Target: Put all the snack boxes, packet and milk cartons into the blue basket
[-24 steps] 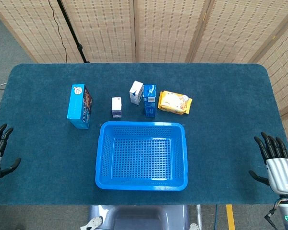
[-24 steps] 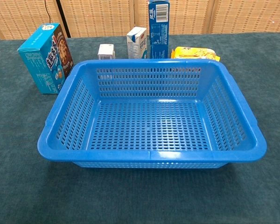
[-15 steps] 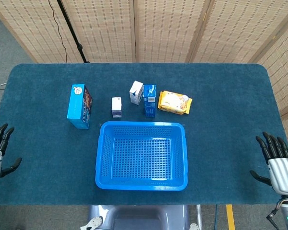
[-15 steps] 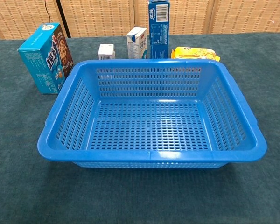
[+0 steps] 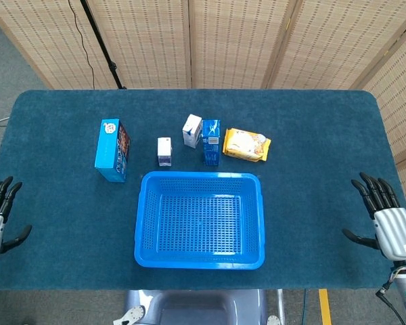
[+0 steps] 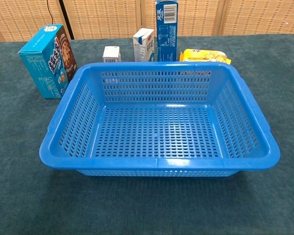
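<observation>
While hands [image 5: 386, 223] flank table edges, blue basket [image 5: 199, 219] sits midway.

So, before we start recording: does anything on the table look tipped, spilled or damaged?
Nothing stands out. The boxes and cartons stand upright behind the empty blue basket, the yellow packet lies flat beside them, and nothing is spilled.

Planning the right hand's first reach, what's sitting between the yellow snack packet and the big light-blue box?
In the head view, between the yellow packet and light-blue box stand the dark-blue box and two milk cartons.
</observation>
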Available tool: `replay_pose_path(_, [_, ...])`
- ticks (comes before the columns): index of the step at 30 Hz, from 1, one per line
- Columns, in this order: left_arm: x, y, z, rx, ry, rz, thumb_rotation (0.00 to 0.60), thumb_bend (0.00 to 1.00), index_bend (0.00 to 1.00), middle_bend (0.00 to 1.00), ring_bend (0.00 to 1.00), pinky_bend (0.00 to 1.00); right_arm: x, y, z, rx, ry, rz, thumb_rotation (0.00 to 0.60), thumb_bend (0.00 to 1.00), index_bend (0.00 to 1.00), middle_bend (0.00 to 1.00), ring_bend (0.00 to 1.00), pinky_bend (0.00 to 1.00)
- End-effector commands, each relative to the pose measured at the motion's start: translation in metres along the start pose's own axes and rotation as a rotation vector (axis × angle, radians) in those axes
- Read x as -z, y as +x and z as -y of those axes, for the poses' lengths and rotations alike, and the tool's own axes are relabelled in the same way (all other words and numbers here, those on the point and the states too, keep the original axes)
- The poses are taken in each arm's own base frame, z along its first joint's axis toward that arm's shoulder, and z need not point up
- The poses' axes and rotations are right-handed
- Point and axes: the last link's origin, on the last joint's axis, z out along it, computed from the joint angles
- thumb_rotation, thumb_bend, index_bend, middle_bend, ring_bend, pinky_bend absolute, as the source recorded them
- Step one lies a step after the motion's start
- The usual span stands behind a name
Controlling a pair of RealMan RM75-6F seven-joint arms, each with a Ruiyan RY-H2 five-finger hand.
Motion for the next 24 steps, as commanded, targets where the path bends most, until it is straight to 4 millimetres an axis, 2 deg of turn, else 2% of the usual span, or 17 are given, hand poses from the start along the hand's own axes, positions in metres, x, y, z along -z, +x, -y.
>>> replay_pose_path(1, [-0.001, 0.000, 0.000, 0.002, 0.005, 0.004, 0.600, 0.24, 0.00, 0.00, 0.00, 0.00, -0.028, 0.008, 0.004, -0.117, 0.076, 0.029, 0.600, 0.00, 0.00, 0.00, 0.00, 0.00])
replay_pose_path(2, [-0.002, 0.001, 0.000, 0.004, 0.010, 0.006, 0.600, 0.24, 0.00, 0.00, 0.00, 0.00, -0.036, 0.010, 0.006, -0.159, 0.097, 0.044, 0.600, 0.00, 0.00, 0.00, 0.00, 0.00])
replay_pose_path(3, [-0.003, 0.001, 0.002, 0.009, 0.024, 0.015, 0.600, 0.24, 0.00, 0.00, 0.00, 0.00, -0.057, 0.013, 0.016, -0.249, 0.144, 0.062, 0.600, 0.00, 0.00, 0.00, 0.00, 0.00])
replay_pose_path(6, [-0.004, 0.002, 0.002, 0.015, 0.032, 0.022, 0.600, 0.24, 0.00, 0.00, 0.00, 0.00, -0.084, 0.016, 0.025, -0.348, 0.193, 0.092, 0.600, 0.00, 0.00, 0.00, 0.00, 0.00])
replay_pose_path(14, [-0.007, 0.002, 0.001, 0.012, 0.043, 0.019, 0.600, 0.24, 0.00, 0.00, 0.00, 0.00, -0.148, 0.018, 0.062, -0.452, 0.271, 0.112, 0.600, 0.00, 0.00, 0.00, 0.00, 0.00])
replay_pose_path(20, [-0.013, -0.001, 0.003, 0.002, 0.068, 0.030, 0.600, 0.24, 0.00, 0.00, 0.00, 0.00, -0.198, 0.001, 0.088, -0.500, 0.259, 0.179, 0.600, 0.00, 0.00, 0.00, 0.00, 0.00])
replay_pose_path(24, [-0.018, -0.003, 0.004, -0.003, 0.089, 0.038, 0.600, 0.24, 0.00, 0.00, 0.00, 0.00, -0.224, -0.013, 0.105, -0.489, 0.268, 0.234, 0.600, 0.00, 0.00, 0.00, 0.00, 0.00])
